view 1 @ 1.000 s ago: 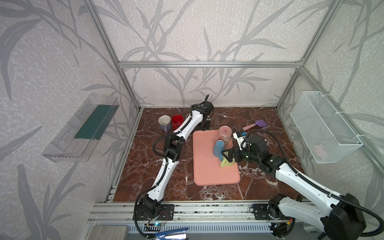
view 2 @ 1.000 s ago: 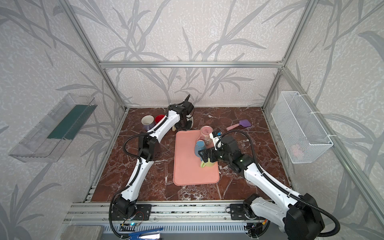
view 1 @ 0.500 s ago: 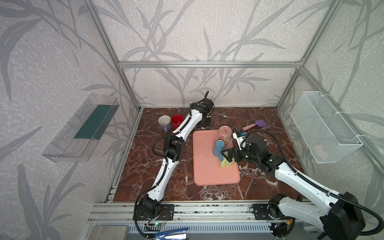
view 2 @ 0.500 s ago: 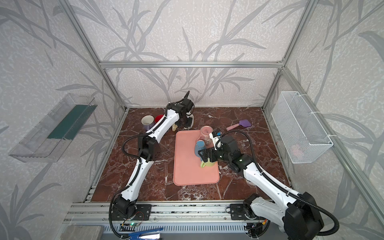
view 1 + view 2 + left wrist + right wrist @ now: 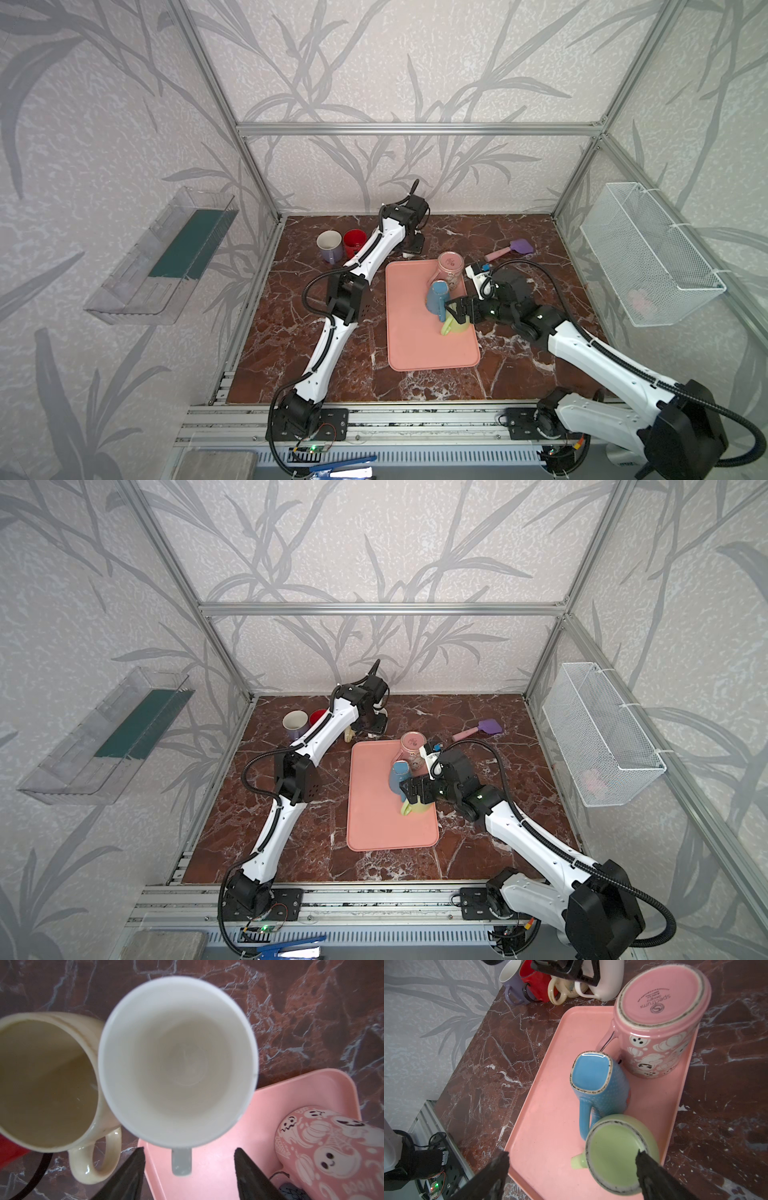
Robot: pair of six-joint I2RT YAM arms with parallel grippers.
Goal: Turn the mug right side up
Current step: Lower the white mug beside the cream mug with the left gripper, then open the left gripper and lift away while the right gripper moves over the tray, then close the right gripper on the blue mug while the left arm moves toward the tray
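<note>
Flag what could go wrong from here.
1. The green mug sits close beside the blue mug; the open right end effector closing on it may topple the blue one.
2. The left end effector, open astride the white mug's handle, could snag it.

The white mug (image 5: 178, 1059) stands upright and empty, mouth up, on the marble table (image 5: 311, 1012) just off the far left corner of the pink tray (image 5: 550, 1126). The pale green mug (image 5: 614, 1155) sits base up by the tray's right edge.
</note>
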